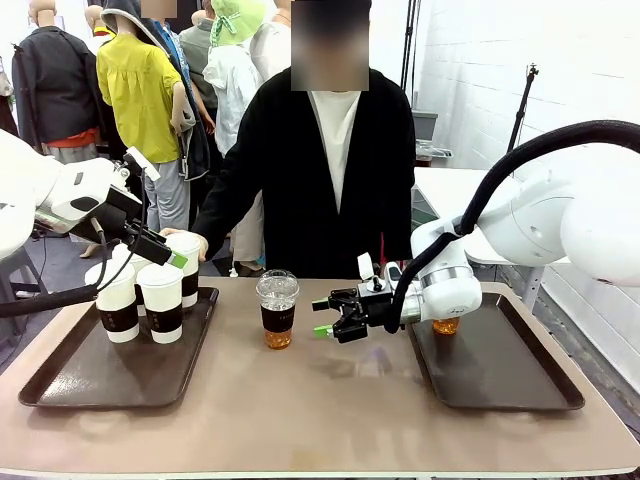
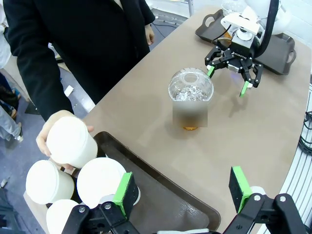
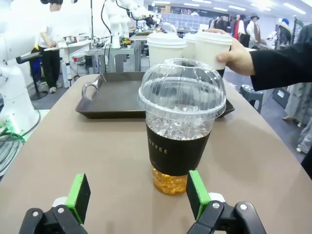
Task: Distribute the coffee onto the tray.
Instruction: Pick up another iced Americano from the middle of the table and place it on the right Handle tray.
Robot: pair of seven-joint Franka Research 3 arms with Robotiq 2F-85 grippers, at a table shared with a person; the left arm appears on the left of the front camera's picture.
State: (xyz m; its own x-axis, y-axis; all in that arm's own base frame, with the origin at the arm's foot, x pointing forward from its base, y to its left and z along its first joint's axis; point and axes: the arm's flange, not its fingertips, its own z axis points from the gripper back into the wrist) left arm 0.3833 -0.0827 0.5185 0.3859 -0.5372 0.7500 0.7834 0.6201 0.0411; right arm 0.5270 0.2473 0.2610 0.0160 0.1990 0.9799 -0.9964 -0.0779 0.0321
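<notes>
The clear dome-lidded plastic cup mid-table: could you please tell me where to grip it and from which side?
Probably its dark brown band, held level, from the side facing the open right gripper. The clear plastic cup stands upright, and its rounded dome lid looks too thin to clamp.

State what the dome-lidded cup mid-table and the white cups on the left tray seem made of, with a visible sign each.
Dome-lidded cup: clear glossy plastic, probably; ice and amber drink show through. White cups: matte paper by the look, opaque; smooth white lids likely plastic.
</notes>
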